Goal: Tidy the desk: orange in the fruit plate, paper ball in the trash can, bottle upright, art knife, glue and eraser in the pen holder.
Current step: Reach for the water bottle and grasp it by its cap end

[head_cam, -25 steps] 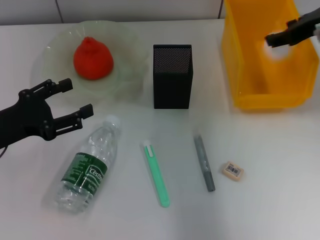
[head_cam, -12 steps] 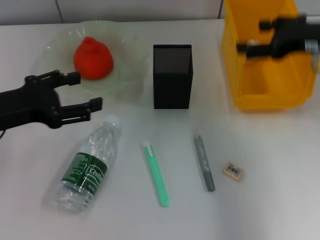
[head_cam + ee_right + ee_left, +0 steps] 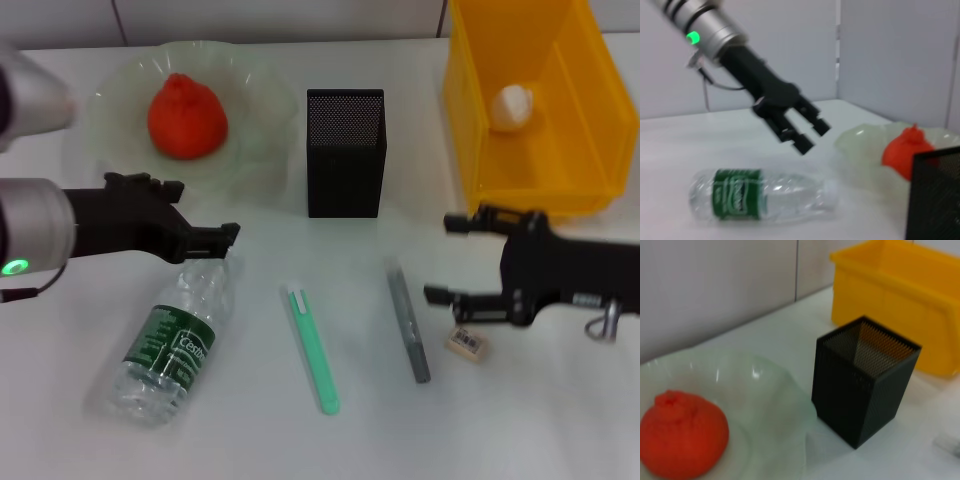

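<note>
Eraser (image 3: 467, 342) beside grey glue stick (image 3: 408, 323), green knife (image 3: 314, 349)

Head camera looks down; wrist cameras sit low, sharing orange (image 3: 682, 435) – holder (image 3: 862, 379).

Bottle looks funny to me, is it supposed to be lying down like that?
No. The bottle lies on its side on the desk, white cap toward the fruit plate; it should stand upright. The open left gripper hovers over its cap end. Nothing looks spilled or broken.
</note>
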